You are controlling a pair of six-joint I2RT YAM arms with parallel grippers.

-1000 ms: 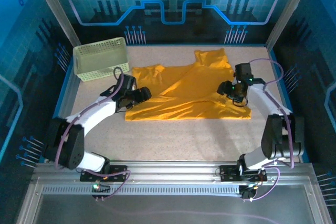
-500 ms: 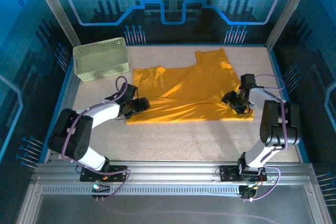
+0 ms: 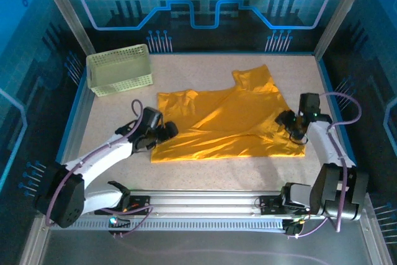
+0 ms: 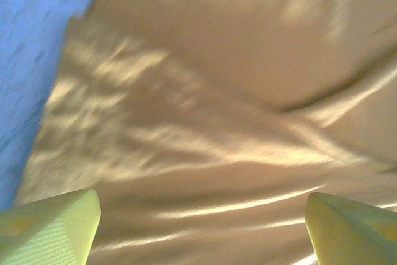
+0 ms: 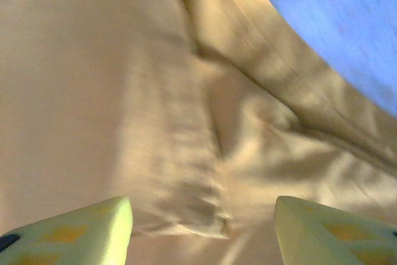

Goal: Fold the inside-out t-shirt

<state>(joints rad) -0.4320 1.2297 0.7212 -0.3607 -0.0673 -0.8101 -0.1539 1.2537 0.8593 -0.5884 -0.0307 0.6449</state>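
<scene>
- The mustard t-shirt [image 3: 226, 125] lies spread flat on the speckled surface [image 3: 205, 178], reaching from one pair of fingers to the other.
- The left fingers [image 4: 53, 228] are wide apart and released, with creased cloth just ahead of them.
- The right fingers [image 5: 80, 228] are also parted, and a rumpled hem fold lies ungripped between them.
- A pale green basket [image 3: 119, 69] sits well beyond the left fingers.

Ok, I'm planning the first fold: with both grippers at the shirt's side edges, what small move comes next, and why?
Probably move both, still open, along the shirt before any pinch. The t-shirt lies spread fairly flat, the left gripper is over its left edge, the right gripper over its right edge, and both wrist views show open jaws with cloth below, nothing held.
</scene>
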